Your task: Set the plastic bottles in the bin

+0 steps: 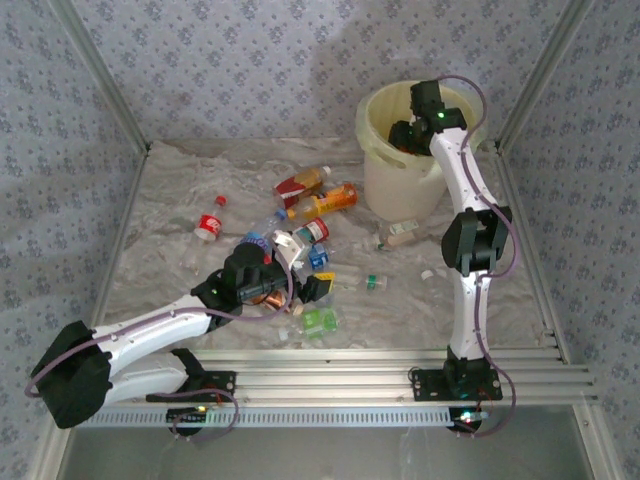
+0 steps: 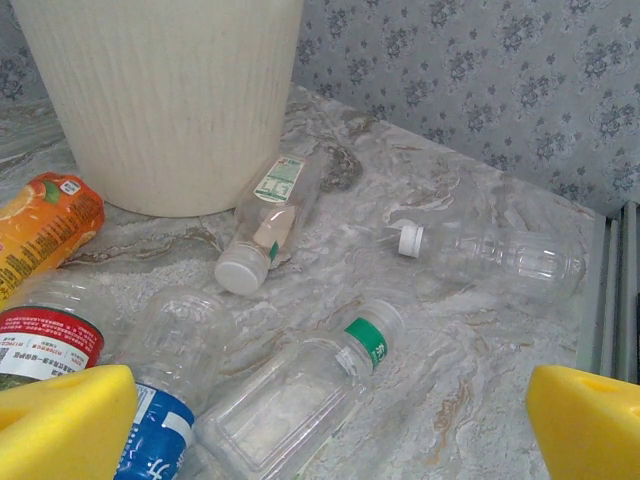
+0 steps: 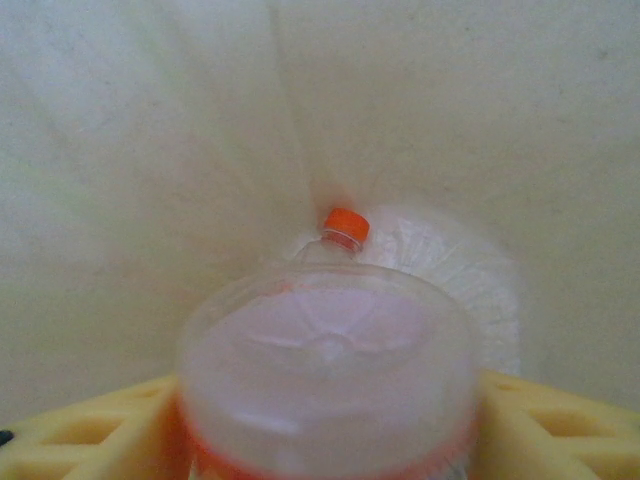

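Observation:
The pale yellow bin (image 1: 372, 105) stands at the back right, and its ribbed wall (image 2: 170, 100) fills the upper left of the left wrist view. My right gripper (image 3: 325, 440) is down inside the bin (image 3: 150, 150), letting go of a clear bottle (image 3: 325, 370) with an orange cap (image 3: 346, 224). My left gripper (image 2: 330, 430) hangs open over a clear bottle with a green band (image 2: 300, 400); its yellow fingers (image 2: 60, 420) stand wide apart. In the top view the left gripper (image 1: 305, 268) is amid the bottle pile.
Loose bottles lie on the marbled table top: an orange one (image 1: 325, 202), a red-labelled one (image 1: 300, 183), a red-capped one (image 1: 210, 225), a green one (image 1: 320, 320). Near the bin lie a white-capped bottle (image 2: 265, 225) and a clear one (image 2: 490, 262). Frame rails border the table.

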`<act>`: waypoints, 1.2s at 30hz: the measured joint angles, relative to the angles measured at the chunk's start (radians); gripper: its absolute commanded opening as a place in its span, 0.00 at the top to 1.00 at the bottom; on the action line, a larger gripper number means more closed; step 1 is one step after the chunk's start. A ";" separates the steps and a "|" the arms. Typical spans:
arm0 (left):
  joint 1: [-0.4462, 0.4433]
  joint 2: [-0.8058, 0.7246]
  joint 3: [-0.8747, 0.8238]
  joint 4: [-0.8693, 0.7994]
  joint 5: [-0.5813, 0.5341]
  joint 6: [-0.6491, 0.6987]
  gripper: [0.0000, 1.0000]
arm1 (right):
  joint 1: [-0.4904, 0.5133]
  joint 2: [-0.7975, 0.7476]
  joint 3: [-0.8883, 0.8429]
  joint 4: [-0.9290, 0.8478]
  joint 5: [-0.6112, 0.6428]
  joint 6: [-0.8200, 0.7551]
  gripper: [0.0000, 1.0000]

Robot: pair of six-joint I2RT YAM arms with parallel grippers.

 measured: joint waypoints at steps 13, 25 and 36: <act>0.000 0.000 0.000 -0.001 0.000 0.000 0.00 | 0.001 -0.005 0.000 0.008 0.000 0.011 0.20; 0.000 -0.002 0.000 -0.005 0.000 0.000 0.00 | 0.004 -0.197 -0.150 0.156 0.001 0.030 0.19; 0.000 -0.043 0.000 -0.033 -0.028 0.000 0.00 | 0.016 -0.481 -0.427 0.352 -0.011 0.036 0.19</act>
